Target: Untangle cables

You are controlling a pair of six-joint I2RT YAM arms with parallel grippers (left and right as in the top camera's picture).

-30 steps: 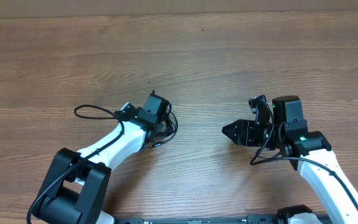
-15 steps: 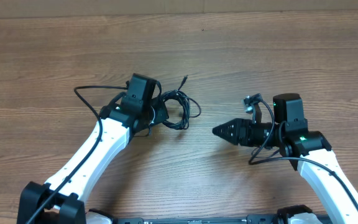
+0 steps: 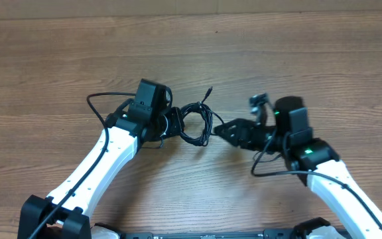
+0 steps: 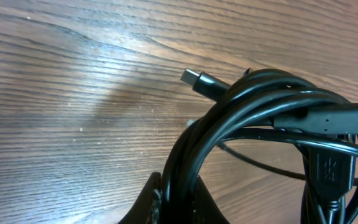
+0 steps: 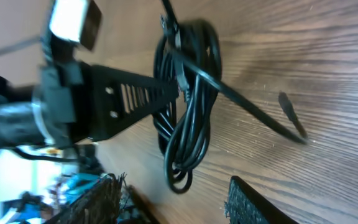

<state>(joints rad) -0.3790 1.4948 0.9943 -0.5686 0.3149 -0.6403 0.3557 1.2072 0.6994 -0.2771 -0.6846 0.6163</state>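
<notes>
Gripping the cables [image 3: 190,137] mid-desk [image 3: 297,53]: left pincer [image 3: 175,123] is clamped tight on their 9 o'clock side. Right pincer [image 3: 216,129] sits at their 3 o'clock edge, jaws half spread, nothing between them. Contact there: cannot tell. One plug [image 3: 208,90] sticks out toward 1 o'clock.

Place: robot lab test bench
Surface: bare wood-grain table [image 3: 323,46]
Equipment: white-and-black left arm [image 3: 105,159] and right arm [image 3: 340,189], based at the table's near edge
</notes>
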